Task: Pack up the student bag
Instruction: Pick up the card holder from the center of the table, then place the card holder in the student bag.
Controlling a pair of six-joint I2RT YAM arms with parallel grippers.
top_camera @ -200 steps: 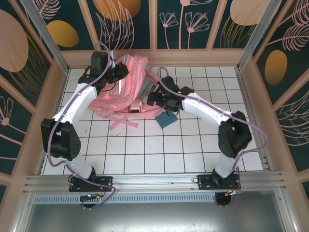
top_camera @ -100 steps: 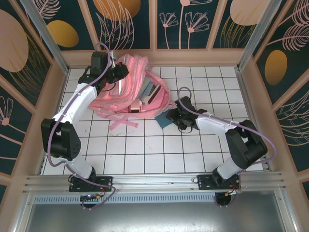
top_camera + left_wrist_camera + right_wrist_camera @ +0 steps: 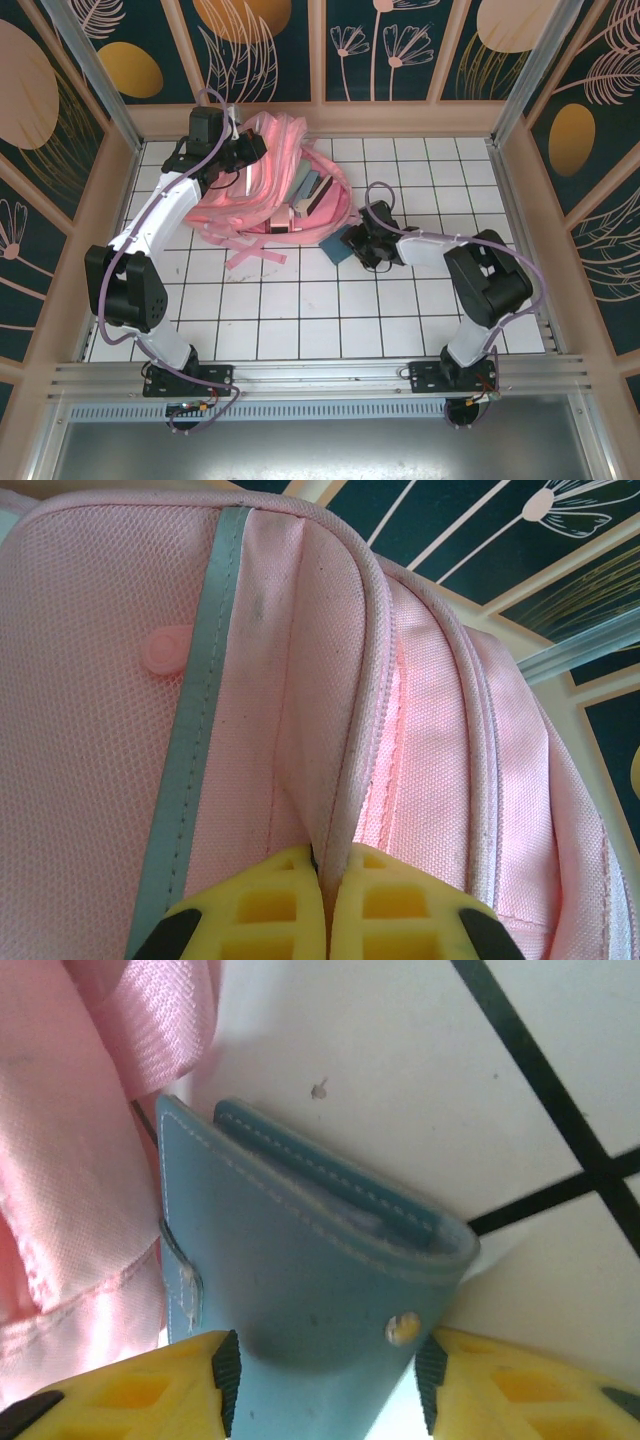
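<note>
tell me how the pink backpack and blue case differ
The backpack is pink fabric; the blue case is smooth with stitched edges. The backpack is far bigger than the case. The left gripper pinches the backpack's seam; the right gripper straddles the case. Both lie on the tiled table.

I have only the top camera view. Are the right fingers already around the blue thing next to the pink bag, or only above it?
Observer: Around it. In the right wrist view, the blue case lies on the table between the right gripper's fingers, and both are closing on it.
Operator: And the left one, does it hold the bag?
Observer: Yes. In the left wrist view, the left gripper is shut on a piped seam of the student bag.
</note>
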